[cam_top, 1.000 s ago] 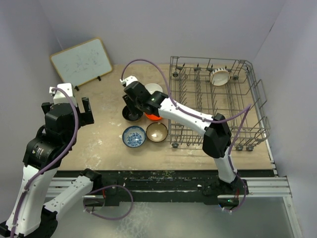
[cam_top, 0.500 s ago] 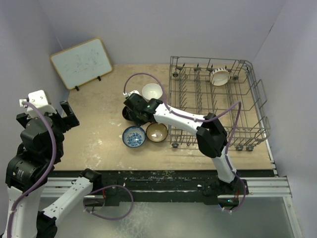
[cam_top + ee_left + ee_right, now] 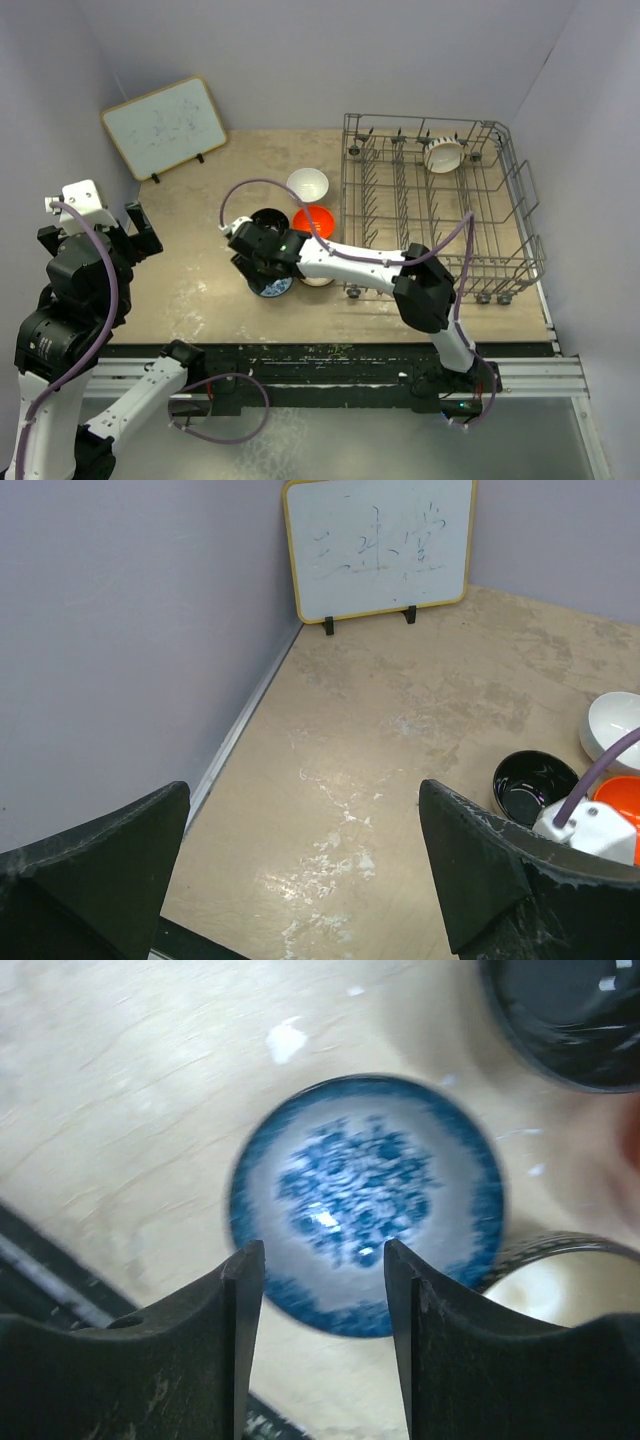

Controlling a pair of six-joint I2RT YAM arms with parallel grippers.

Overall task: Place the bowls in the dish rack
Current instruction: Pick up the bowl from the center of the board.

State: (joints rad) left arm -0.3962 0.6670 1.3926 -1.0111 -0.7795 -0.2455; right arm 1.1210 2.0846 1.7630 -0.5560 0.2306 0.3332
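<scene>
Six bowls: five on the table (image 3: 200, 260), one in the dish rack (image 3: 400, 195).
The right tool (image 3: 322, 1260) is open above the blue-and-white bowl (image 3: 365, 1190). The black bowl (image 3: 268, 220), orange-red bowl (image 3: 316, 220), white bowl (image 3: 307, 184) and brown bowl (image 3: 570, 1290) sit near it. The cream-beige bowl (image 3: 443, 154) is in the rack's far row. The left tool (image 3: 300, 870) is open and empty.

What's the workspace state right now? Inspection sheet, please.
Surface: beige tabletop, white smears.
Job's things: grey wire dish rack holds the cream-beige bowl; white bowl, orange-red bowl, glossy black bowl, blue-and-white patterned bowl and brown bowl with cream inside sit on the table.
Clutter: wood-framed whiteboard, far left corner.
Grippers: right gripper open above the blue-and-white bowl; left gripper open, empty.
Cables: purple cable arcs above the bowls.
Surroundings: lilac walls.
</scene>
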